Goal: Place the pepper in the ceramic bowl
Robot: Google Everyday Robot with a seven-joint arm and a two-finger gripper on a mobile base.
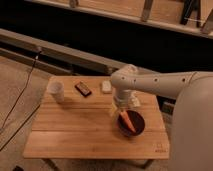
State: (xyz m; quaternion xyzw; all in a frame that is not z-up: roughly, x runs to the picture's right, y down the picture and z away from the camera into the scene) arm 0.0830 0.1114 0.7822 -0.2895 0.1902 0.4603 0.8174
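The wooden surface (75, 131) shows bare boards at left and front. Along the back sit a white cup (56, 90), a dark packet (83, 89) and a white block (106, 86). The arm (160, 82) reaches in from the right, wrist bent down. The gripper (121, 108) hangs over the back rim of the dark bowl (140, 126); I cannot tell its grip. The orange pepper (129, 121) lies in the bowl.

Looks like a robot lab: wooden table (75, 125), trailing cable (22, 97), pincer (121, 108) above bowl (139, 129)
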